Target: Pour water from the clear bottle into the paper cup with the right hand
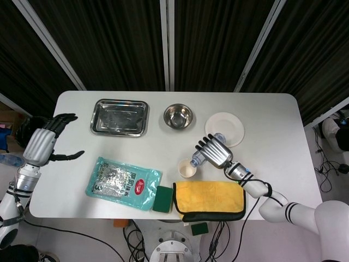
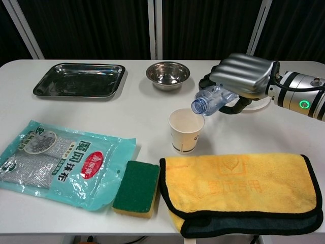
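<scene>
My right hand [image 2: 242,76] [image 1: 215,151] grips the clear bottle [image 2: 212,98] [image 1: 199,159], which lies tilted with its open mouth down to the left, just above the right rim of the paper cup [image 2: 186,129] [image 1: 187,168]. The cup stands upright on the white table, just behind the yellow cloth [image 2: 238,187]. I cannot make out any water stream. Far off at the table's left edge, my left hand [image 1: 42,143] hovers with its fingers spread and nothing in it; the chest view does not show it.
A steel tray [image 2: 80,79] and a steel bowl [image 2: 168,74] stand at the back, a white plate [image 1: 224,128] behind my right hand. A scourer packet [image 2: 58,161] and a green sponge [image 2: 136,187] lie front left of the cup.
</scene>
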